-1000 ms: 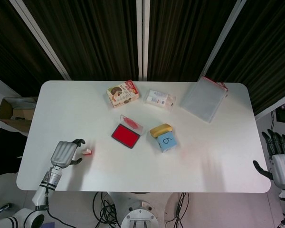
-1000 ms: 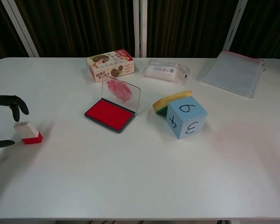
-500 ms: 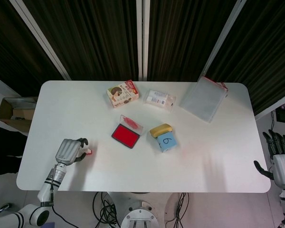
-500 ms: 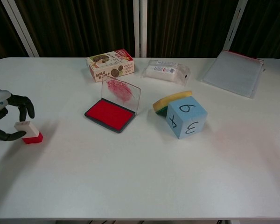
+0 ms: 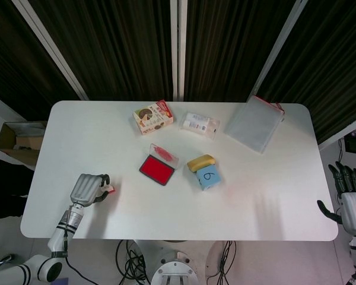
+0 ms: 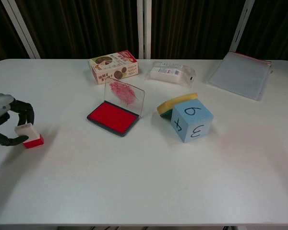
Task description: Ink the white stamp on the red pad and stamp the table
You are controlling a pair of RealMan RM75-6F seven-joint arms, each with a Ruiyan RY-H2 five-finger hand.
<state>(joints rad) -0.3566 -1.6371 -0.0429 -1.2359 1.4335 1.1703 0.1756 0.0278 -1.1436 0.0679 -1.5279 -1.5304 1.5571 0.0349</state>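
Observation:
The white stamp (image 6: 29, 133) with its red base stands on the table near the front left edge. My left hand (image 6: 7, 123) has its dark fingers closed around the stamp's white top; from the head view the stamp (image 5: 109, 190) shows only as a red tip beside the left hand (image 5: 88, 189). The red ink pad (image 6: 113, 117) lies open mid-table, its clear lid raised, and it also shows in the head view as the ink pad (image 5: 158, 168). My right hand (image 5: 350, 205) hangs off the table's right front corner, fingers apart, holding nothing.
A blue numbered cube (image 6: 191, 122) and a yellow sponge (image 6: 177, 104) sit right of the pad. A snack box (image 6: 113, 66), a clear packet (image 6: 172, 74) and a grey folder (image 6: 241, 74) line the far side. A cardboard box (image 5: 16, 140) stands off the table's left.
My left hand moved onto the stamp and its fingers closed around the white top. The right hand barely shifted.

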